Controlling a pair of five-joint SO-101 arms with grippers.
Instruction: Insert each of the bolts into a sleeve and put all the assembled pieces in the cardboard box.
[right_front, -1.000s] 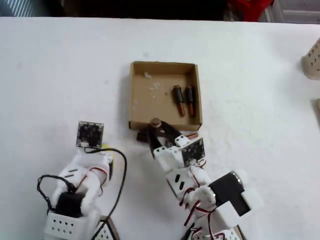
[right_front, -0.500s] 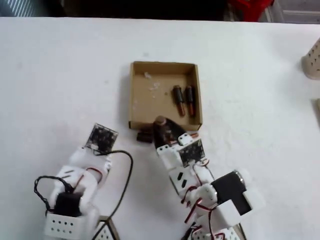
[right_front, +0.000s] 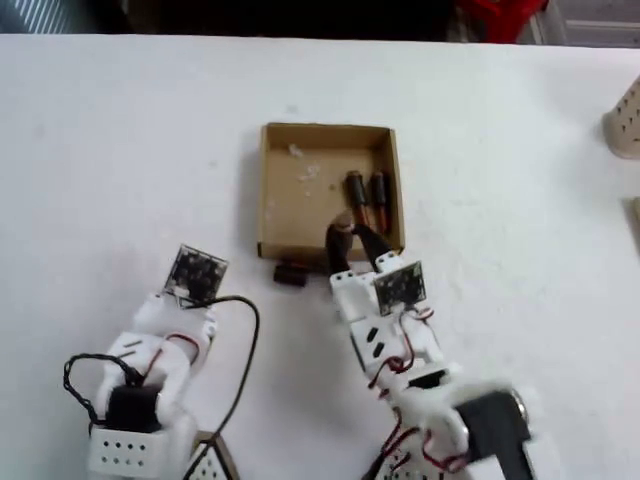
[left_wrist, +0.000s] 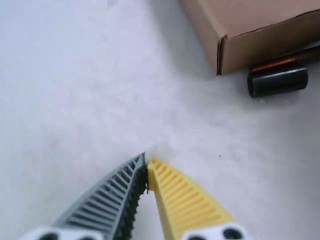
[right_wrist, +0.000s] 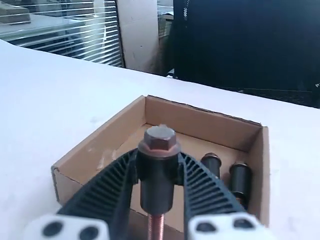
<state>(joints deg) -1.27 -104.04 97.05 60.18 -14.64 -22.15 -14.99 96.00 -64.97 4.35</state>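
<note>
**A:** Where's the right gripper (right_wrist: 158, 165)?

**B:** Above the near wall of the cardboard box (right_front: 263, 185), clamped on a black sleeve (right_wrist: 157, 187) with a bolt (right_wrist: 159, 141) through it. The piece stands upright, hex head on top, threaded end poking out below the fingers.

**A:** Anything inside the box?

**B:** Two assembled pieces (right_front: 356, 203), side by side against its right wall.

**A:** And the left gripper (left_wrist: 147, 170)?

**B:** Its fingers are pressed together on nothing, over the bare table (left_wrist: 75, 100), some way off from the box's near left corner.

**A:** What lies outside the box?

**B:** A loose sleeve (left_wrist: 277, 82) on its side just beside the front wall. A second bolt (left_wrist: 284, 62) shows its threaded shank between that sleeve and the wall
</note>
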